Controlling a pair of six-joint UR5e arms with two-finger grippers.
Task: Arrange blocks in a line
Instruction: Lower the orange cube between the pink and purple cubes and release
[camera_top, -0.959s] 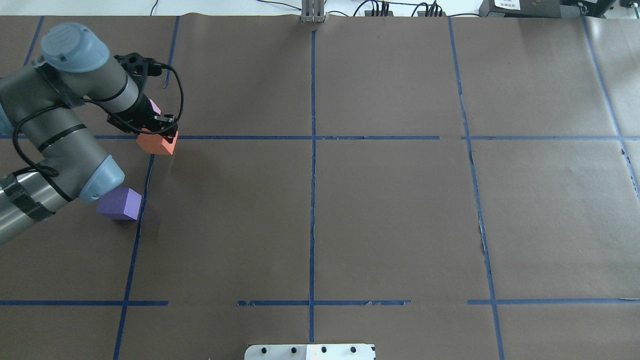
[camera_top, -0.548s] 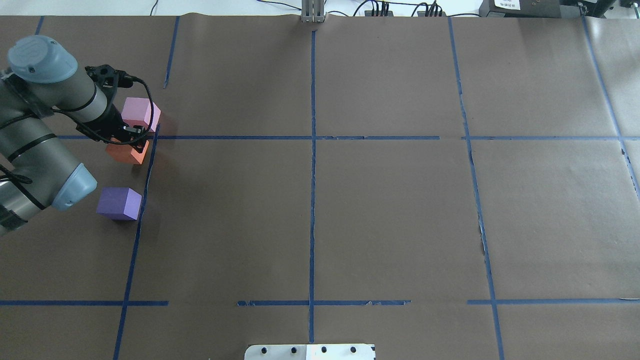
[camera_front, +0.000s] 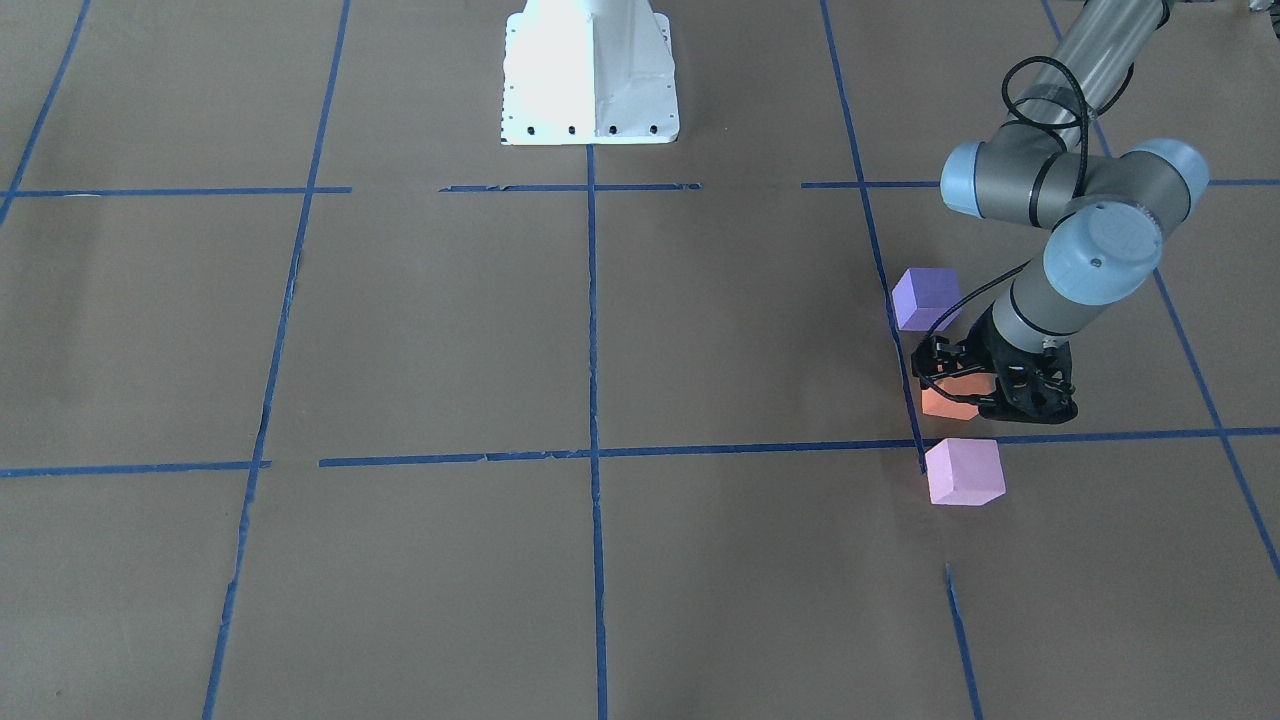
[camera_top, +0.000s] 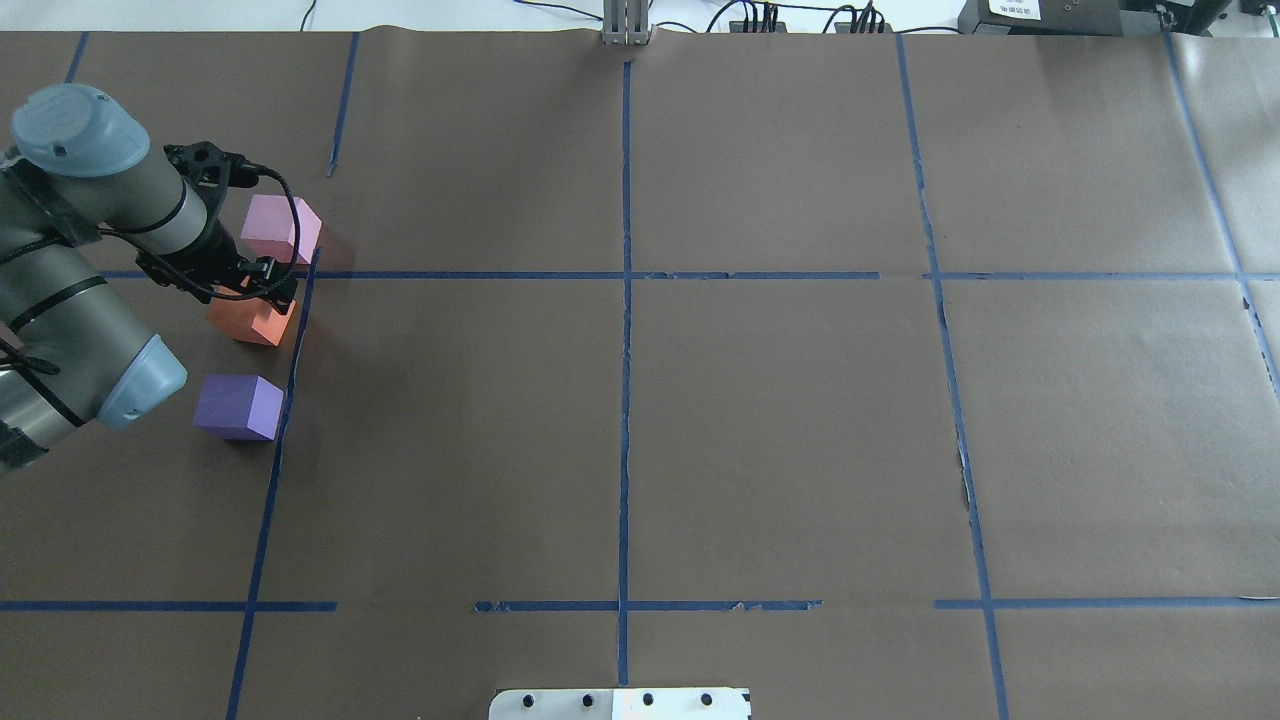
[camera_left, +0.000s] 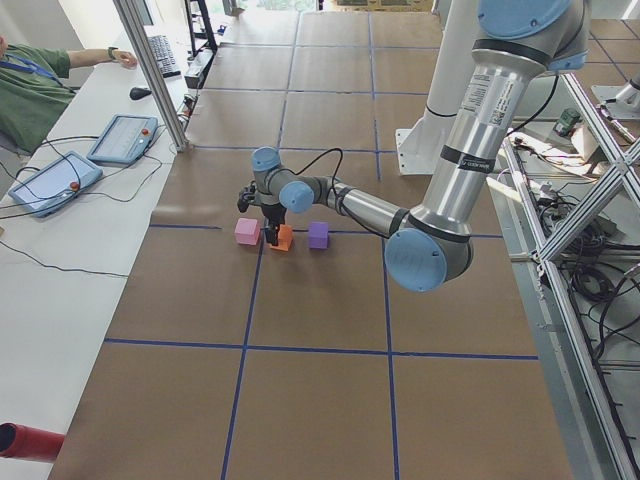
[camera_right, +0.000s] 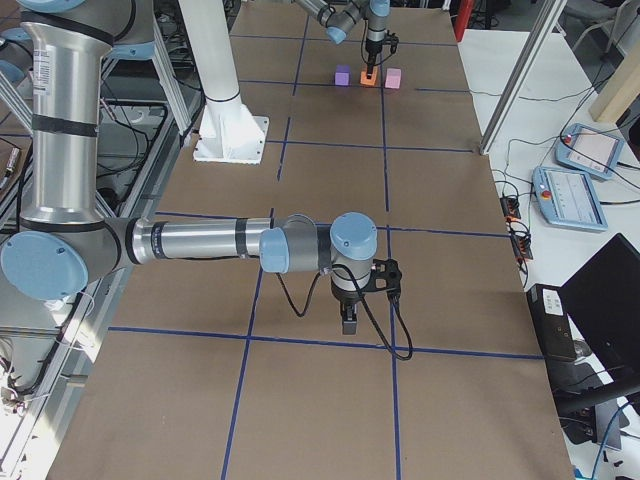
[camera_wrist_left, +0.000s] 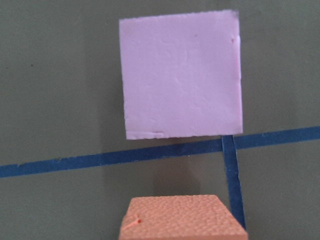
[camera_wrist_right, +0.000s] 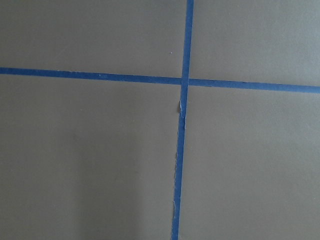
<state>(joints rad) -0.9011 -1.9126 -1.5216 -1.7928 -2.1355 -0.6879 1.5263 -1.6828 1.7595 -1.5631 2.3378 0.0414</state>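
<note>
While the left gripper (camera_front: 962, 385) points down at the right of the front-facing view, its jaws are opening around the orange block (camera_front: 945, 403), one black finger on either side of it; whether that block rests on the paper (camera_front: 420, 330) or hangs just over it I cannot tell. Seen from overhead, all three blocks sit at the far left of the frame, in a rough column just left of a long strip of blue tape (camera_top: 283, 420); the pink block (camera_top: 280, 228) is uppermost, the orange one in the middle, the purple block (camera_top: 238, 407) lowest. A cross strip of tape runs between pink and orange; the two are near each other but apart; the purple block also stands apart from the orange one, untouched by the arm. From the left wrist, the pink block fills the upper centre as a square face, and the top of the orange one shows at the bottom edge, with tape between them. The white base (camera_front: 590, 75) is at the top centre of the front-facing view, well apart from the blocks. Only the side view from the robot's right shows the right gripper (camera_right: 348, 318), pointing down high over the paper, well apart from the blocks; whether its jaws are apart or together I cannot tell; its wrist camera shows only paper and crossing tape.
</note>
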